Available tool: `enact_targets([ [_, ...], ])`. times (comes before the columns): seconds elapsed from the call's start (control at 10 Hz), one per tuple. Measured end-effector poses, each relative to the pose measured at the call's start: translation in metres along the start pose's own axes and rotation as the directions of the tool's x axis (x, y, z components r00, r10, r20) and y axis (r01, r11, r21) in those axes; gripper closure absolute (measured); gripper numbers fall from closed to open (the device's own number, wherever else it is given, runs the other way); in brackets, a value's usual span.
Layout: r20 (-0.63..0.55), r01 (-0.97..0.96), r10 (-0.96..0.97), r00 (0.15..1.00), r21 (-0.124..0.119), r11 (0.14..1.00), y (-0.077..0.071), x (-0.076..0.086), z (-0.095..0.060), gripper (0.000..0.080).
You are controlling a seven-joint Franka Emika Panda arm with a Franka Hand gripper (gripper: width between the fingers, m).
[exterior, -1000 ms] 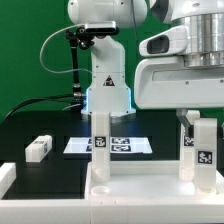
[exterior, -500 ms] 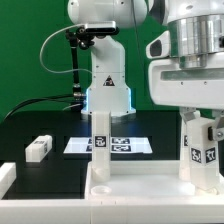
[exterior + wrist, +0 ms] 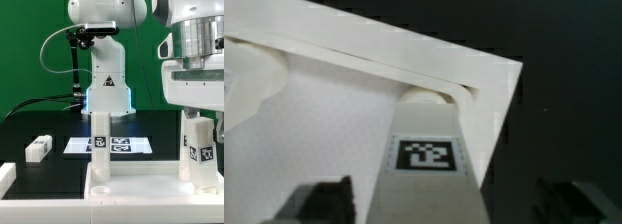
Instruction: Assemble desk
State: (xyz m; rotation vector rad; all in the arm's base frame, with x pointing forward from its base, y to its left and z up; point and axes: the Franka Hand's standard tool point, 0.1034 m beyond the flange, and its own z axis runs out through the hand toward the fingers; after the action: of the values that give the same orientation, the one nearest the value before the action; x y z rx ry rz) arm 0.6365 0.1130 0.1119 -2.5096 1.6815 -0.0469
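The white desk panel [image 3: 140,186] lies flat at the front. Three white tagged legs stand upright in it, one in the middle [image 3: 100,142] and two at the exterior view's right [image 3: 200,150]. A fourth leg [image 3: 38,148] lies loose on the black table at the exterior view's left. My gripper [image 3: 197,110] hangs directly over the nearer right leg. In the wrist view that leg [image 3: 429,160] stands in a corner of the panel [image 3: 331,120], and my gripper [image 3: 441,200] straddles it with its dark fingers [image 3: 322,200] apart, a gap showing on each side.
The marker board [image 3: 118,146] lies flat on the table behind the panel. The robot's white base [image 3: 106,80] stands at the back with black cables at the exterior view's left. A white raised edge [image 3: 6,176] sits at the front left.
My hand has turned about the nearer right leg, from broadside to narrower in the exterior view, and sits at the same height. The leg's tagged faces have shifted a little. The other parts have not moved.
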Motion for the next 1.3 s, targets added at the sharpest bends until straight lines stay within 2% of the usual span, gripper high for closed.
enact_targets([
  [0.1, 0.009, 0.178, -0.178, 0.984, -0.015, 0.984, 0.0, -0.002, -0.001, 0.0188],
  [0.3, 0.026, 0.476, -0.475, 0.88, -0.017, 0.879, 0.006, 0.001, -0.002, 0.0158],
  [0.4, 0.008, 0.515, -0.515, 0.857, -0.001, 0.857, 0.011, 0.007, -0.003, 0.0152],
  [0.7, 0.01, 0.662, -0.662, 0.75, -0.005, 0.75, 0.013, 0.008, -0.002, 0.0151],
  [0.8, 0.014, 0.741, -0.741, 0.671, -0.014, 0.671, 0.011, 0.006, -0.003, 0.0151],
  [1.0, 0.014, 0.911, -0.911, 0.413, -0.029, 0.412, -0.007, 0.0, -0.004, 0.0151],
  [1.3, 0.015, 0.887, -0.887, 0.461, -0.031, 0.461, -0.005, 0.002, -0.003, 0.0175],
])
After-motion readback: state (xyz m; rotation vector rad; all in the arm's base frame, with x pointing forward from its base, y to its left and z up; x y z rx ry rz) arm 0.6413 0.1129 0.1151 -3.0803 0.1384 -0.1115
